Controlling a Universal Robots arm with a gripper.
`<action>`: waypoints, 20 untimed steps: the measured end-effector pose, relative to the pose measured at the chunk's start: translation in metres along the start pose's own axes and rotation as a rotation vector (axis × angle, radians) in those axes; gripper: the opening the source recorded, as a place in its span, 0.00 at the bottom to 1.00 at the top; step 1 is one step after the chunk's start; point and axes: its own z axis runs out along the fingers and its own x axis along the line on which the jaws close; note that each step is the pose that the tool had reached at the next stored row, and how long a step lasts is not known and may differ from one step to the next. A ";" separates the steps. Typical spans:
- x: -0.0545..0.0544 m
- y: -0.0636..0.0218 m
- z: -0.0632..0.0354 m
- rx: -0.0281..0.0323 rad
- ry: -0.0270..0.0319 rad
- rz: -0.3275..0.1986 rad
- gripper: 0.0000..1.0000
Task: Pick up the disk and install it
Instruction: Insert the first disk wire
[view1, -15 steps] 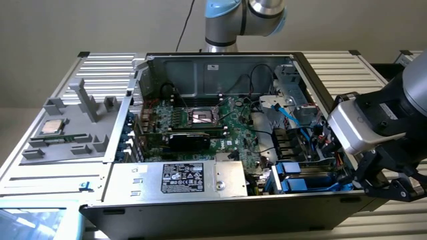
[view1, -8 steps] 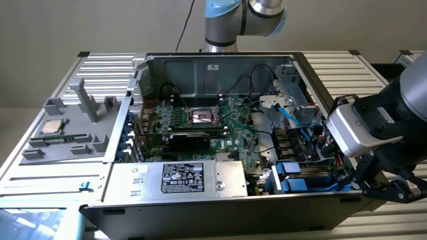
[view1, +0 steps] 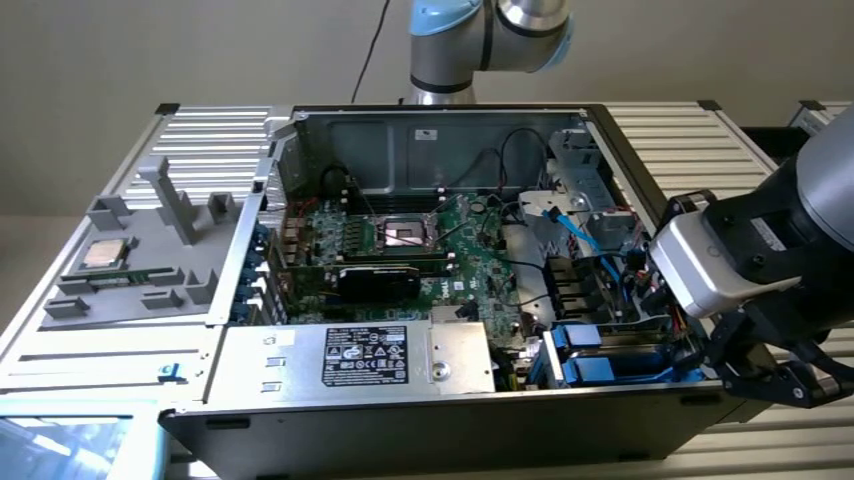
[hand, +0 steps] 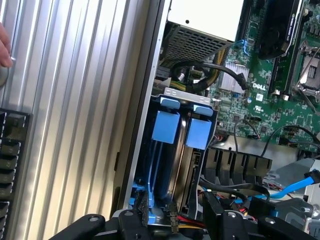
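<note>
An open computer case (view1: 441, 270) lies on the ribbed metal bench (view1: 200, 130), and all clock directions here are taken in the exterior view from the middle of this case. The gripper (view1: 771, 380) hangs at about 4 o'clock, just outside the case wall and near the drive cage (view1: 607, 350), which also sits at about 4 o'clock inside the case. In the wrist view the gripper (hand: 160, 227) looks down along this cage; its black fingers (hand: 90, 225) stand wide apart and there is nothing between them. The disk (hand: 199, 134) stands on its edge inside the cage, held in its blue carrier frame, and just beside it stands a second blue carrier (hand: 165, 126), so the two are side by side in neighbouring slots. The fingers do not touch either of them. At 6 o'clock lies the silver power-supply box (view1: 360, 355) with its printed label, and the green motherboard (view1: 400, 250) covers the middle of the case. A blue cable (view1: 577, 235) runs at about 2 o'clock. Right beside the case, at 9 o'clock on the bench, a grey holder (view1: 134, 270) carries a small square CPU chip (view1: 107, 254). In the wrist view a part of a person's hand (hand: 4, 45) shows over the ribbed bench
</note>
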 end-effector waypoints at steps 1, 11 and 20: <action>0.000 0.0000 0.0001 0.0004 -0.0033 -0.001 0.56; 0.002 -0.0024 -0.0003 -0.0007 -0.0152 -0.002 0.56; 0.007 -0.0053 -0.0008 -0.0082 -0.0517 0.000 0.56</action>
